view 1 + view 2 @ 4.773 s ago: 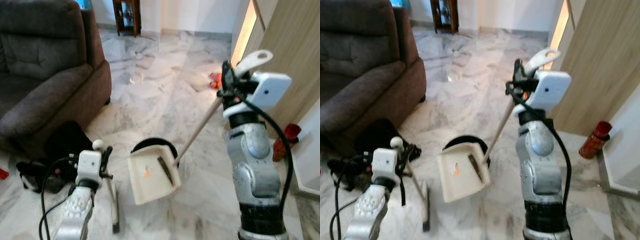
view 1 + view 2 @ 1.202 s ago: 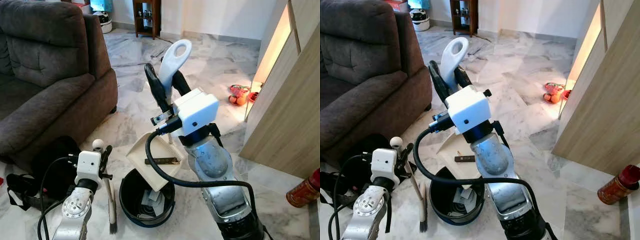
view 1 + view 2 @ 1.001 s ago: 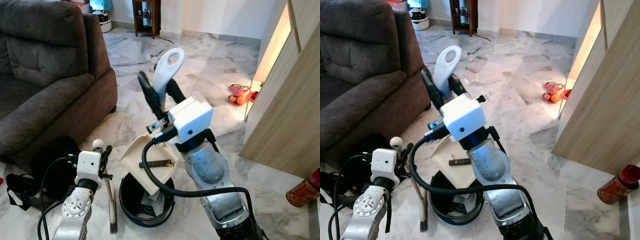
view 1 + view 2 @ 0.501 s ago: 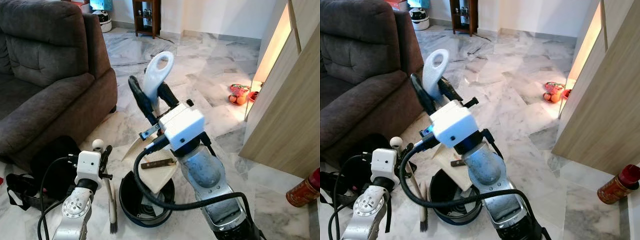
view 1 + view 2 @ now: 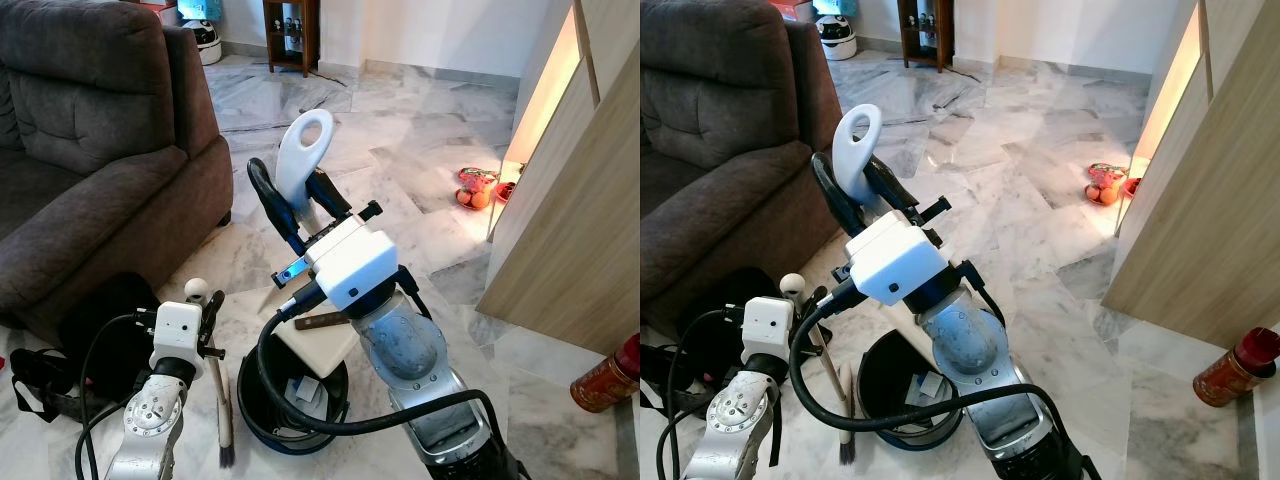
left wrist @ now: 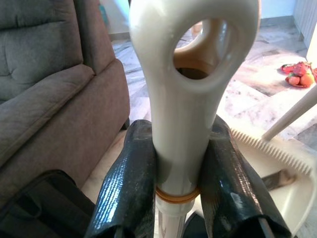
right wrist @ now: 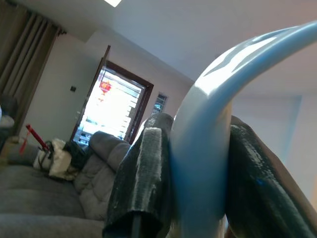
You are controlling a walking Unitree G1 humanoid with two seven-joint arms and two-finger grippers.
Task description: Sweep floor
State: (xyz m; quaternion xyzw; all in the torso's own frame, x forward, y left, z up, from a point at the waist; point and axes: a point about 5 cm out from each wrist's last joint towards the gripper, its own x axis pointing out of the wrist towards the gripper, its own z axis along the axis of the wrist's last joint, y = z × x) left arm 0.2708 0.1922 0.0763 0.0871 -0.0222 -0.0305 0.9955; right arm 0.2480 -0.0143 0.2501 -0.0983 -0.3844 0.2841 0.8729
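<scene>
since 0.5 s before, the right gripper (image 5: 298, 198) tipped the dustpan (image 5: 318, 345) further over the black bin (image 5: 262, 415) below its fingers, clamped on the handle. left gripper (image 6: 181, 168) pinched the broom handle (image 6: 185, 94). emptying step; next, shake the pan clear, then lift away.

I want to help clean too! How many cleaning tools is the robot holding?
2. The broom is in the left end effector, beside the black bin. The dustpan hangs tipped over the bin, its looped handle clamped in the right end effector.
</scene>
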